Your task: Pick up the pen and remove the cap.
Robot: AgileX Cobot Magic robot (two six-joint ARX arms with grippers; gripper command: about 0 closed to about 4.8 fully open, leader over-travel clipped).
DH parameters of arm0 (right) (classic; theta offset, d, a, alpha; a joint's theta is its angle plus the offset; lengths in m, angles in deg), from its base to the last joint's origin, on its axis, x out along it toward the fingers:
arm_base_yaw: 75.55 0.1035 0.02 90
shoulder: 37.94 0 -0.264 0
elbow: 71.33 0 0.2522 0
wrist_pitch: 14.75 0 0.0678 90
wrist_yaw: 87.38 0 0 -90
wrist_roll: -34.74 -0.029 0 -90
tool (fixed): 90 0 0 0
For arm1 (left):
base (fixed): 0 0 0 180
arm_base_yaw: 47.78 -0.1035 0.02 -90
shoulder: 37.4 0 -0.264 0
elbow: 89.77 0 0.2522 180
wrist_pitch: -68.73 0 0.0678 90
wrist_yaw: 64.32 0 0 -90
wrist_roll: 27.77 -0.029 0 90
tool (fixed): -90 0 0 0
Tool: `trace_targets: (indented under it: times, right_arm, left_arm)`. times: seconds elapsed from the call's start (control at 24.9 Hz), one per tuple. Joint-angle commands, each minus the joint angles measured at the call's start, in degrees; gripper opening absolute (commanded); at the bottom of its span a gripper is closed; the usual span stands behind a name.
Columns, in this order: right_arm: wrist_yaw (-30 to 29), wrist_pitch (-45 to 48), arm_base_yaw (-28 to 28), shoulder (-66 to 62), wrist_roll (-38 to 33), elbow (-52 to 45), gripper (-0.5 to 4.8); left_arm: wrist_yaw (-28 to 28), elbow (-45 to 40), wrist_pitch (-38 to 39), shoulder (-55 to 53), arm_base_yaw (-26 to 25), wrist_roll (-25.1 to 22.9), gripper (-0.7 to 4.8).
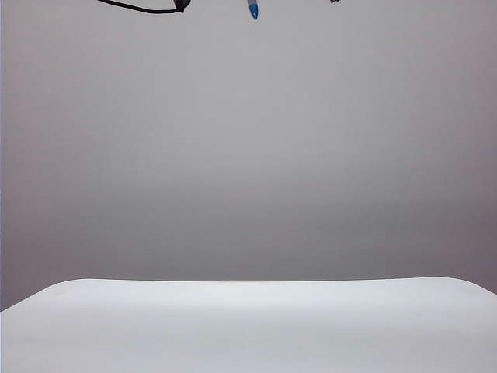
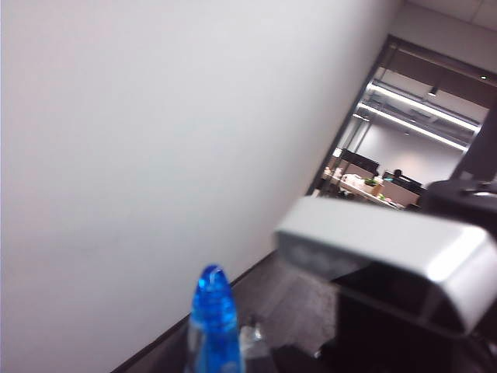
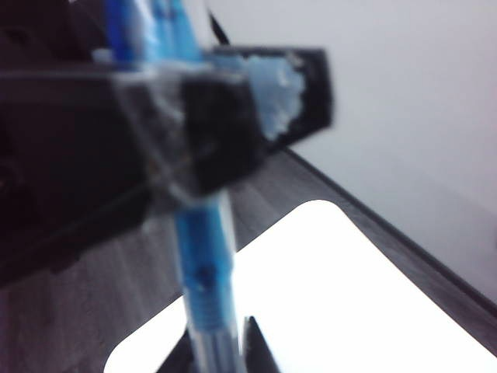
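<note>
The pen point(image 3: 203, 264) is held high above the table. My left gripper point(image 3: 194, 132) is shut across its middle, seen as a black bar in the right wrist view. The pen's clear part runs down between the fingertips of my right gripper point(image 3: 220, 353), which stand close on either side; blur hides whether they press it. In the left wrist view a blue rounded end of the pen point(image 2: 213, 311) rises from the picture's edge. In the exterior view only a blue pen point(image 1: 253, 9) end pokes down at the top edge. I cannot tell the cap from the barrel.
The white table point(image 1: 248, 326) lies far below and also shows in the right wrist view point(image 3: 334, 295). A black cable point(image 1: 140, 8) hangs at the exterior view's top left. The right arm's grey camera housing point(image 2: 388, 249) sits close to the pen.
</note>
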Motion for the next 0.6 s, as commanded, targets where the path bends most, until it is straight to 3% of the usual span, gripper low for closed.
trace_targets:
  times: [0.04,0.24,0.6]
  right_arm:
    - [-1.0,0.9,0.0,-0.9,0.1,0.0,0.09]
    - [-1.5,0.5,0.0,-1.5,0.2,0.1,-0.02]
    - [-1.5,-2.2,0.0,-1.5,2.1,0.1,-0.01]
  left_arm:
    - [-1.1,0.2,-1.2,0.3,0.2,0.7,-0.06]
    - [-1.7,0.2,-1.0,0.3,0.0,0.3,-0.06]
    - [0.0,0.2,0.0,0.3,0.0,-5.0,0.32]
